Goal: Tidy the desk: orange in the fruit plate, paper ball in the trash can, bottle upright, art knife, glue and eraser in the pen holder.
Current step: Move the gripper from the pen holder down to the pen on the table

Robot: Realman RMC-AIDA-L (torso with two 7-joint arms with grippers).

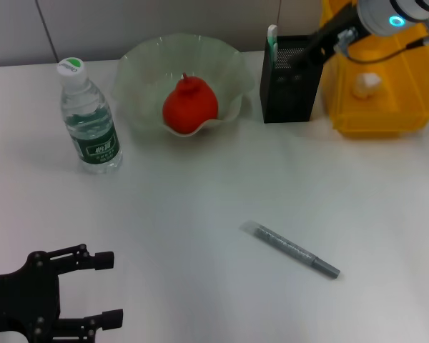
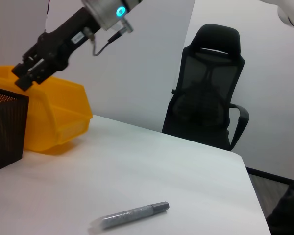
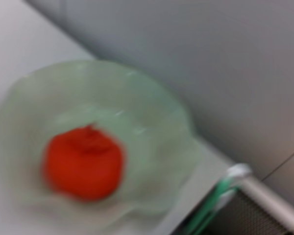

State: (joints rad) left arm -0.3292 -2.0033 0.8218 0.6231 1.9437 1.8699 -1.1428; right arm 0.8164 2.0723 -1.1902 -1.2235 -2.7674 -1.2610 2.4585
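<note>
The left gripper [image 1: 104, 289] idles, jaws apart, at seven o'clock. The art knife [image 1: 292, 249] lies at five o'clock, unfetched. The right gripper [image 1: 309, 47] hovers over the pen holder [image 1: 289, 89] at one o'clock, jaw state unclear; it holds nothing now.

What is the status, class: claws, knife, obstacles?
Left claw open, low near edge. Right claw over pen holder. Knife lying on desk. Nothing blocking it.

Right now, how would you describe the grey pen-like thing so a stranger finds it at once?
Start at the black pen holder at the desk's far edge, then come toward the robot. Alone on the bare white surface lies the slim grey stick, the only long thin thing lying flat.
</note>
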